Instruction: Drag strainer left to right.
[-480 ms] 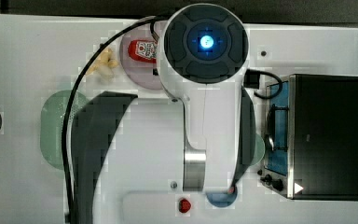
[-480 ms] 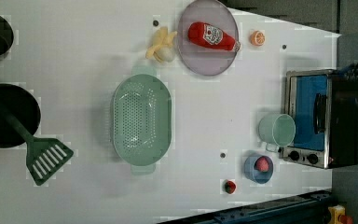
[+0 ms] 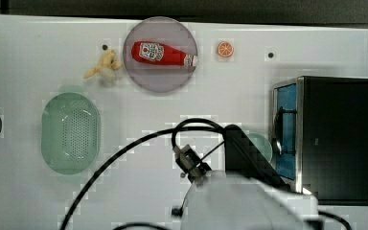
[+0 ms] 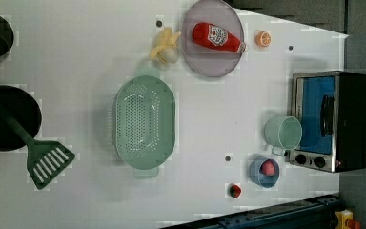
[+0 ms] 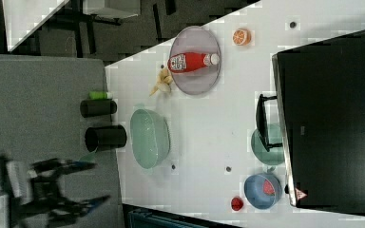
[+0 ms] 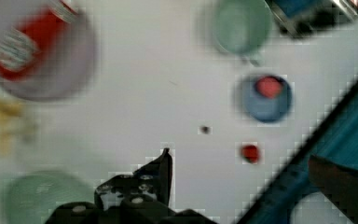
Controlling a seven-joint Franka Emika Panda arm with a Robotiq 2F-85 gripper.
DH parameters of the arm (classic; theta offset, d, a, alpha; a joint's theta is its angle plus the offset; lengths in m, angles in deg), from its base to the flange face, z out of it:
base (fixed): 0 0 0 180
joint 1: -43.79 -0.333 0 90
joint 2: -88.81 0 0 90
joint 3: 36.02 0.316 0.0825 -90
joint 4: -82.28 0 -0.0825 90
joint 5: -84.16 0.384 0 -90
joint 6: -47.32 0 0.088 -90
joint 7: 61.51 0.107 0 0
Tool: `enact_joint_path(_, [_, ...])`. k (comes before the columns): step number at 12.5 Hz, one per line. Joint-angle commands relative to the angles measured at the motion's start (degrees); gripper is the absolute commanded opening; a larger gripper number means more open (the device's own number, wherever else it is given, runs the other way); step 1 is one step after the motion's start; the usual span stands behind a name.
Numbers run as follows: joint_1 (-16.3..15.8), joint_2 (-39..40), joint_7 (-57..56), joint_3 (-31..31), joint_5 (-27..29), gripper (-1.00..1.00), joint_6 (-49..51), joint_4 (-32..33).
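Note:
The strainer (image 3: 70, 133) is a pale mint-green oval colander with a grid of small holes. It lies on the white table at the top view's left, and near the middle of the left view as strainer (image 4: 145, 125). My gripper (image 5: 92, 183) appears blurred at the right view's lower left, open with nothing between its fingers and well apart from the strainer (image 5: 149, 137). In the wrist view one dark fingertip (image 6: 166, 161) shows above the table, with the strainer (image 6: 42, 196) a blurred green shape beside it. My arm (image 3: 239, 201) covers the top view's bottom edge.
A grey-purple plate (image 3: 160, 76) holds a ketchup bottle (image 3: 163, 53), with a banana (image 3: 103, 67) and an orange slice (image 3: 225, 49) nearby. A toaster oven (image 4: 329, 119), green mug (image 4: 282, 132), blue bowl (image 4: 264, 171), black pan (image 4: 5, 117) and spatula (image 4: 45, 162) also stand on the table.
In the top view my arm has pulled back from the middle of the picture to its bottom edge, uncovering the plate and strainer. The strainer has not moved.

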Motion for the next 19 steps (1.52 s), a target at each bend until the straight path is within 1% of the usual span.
enact_joint_path(1, [-2.48,4.64,0.44,6.85,3.25,1.0,-0.88,-0.2])
enact_joint_path(3, [-2.85,7.6,3.27,13.14,3.33,1.0,-4.45,-0.16])
enact_joint_path(5, [-2.99,11.61,10.25,19.84,3.34,1.0,-8.86,-0.13])
enact_joint_path(8, [-3.08,19.17,29.04,28.81,3.32,1.0,-16.39,-0.12])
enact_joint_path(11, [-3.16,27.84,49.82,35.11,2.44,1.0,-25.2,0.04])
enact_joint_path(13, [-3.54,33.54,62.67,37.0,-0.39,1.0,-30.44,0.42])
enact_joint_path(16, [-4.43,42.7,77.73,37.12,-7.62,1.0,-34.9,0.58])
enact_joint_path(17, [-4.49,45.63,80.87,37.07,-9.58,1.0,-36.65,0.6])
enact_joint_path(19, [-4.5,51.32,82.56,36.74,-12.38,1.0,-40.98,0.65])
